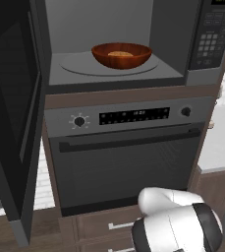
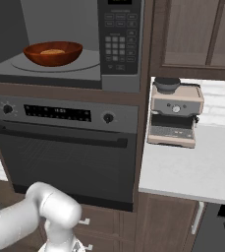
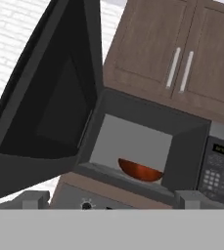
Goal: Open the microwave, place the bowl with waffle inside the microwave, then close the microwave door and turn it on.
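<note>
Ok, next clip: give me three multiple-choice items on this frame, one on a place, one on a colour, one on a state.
1. Where is the bowl?
A. on the microwave's turntable
B. on the white counter
C. on the floor

2. What colour is the bowl?
A. blue
B. reddish-brown
C. white

3. How does the microwave door stand?
A. shut
B. swung wide open to the left
C. removed

Answers: 1 A, the bowl with the waffle rests on the round plate inside the cavity. 2 B, its glossy wood-like wall shows in both base views. 3 B, the dark glass panel hangs out at the left with the cavity exposed.
</note>
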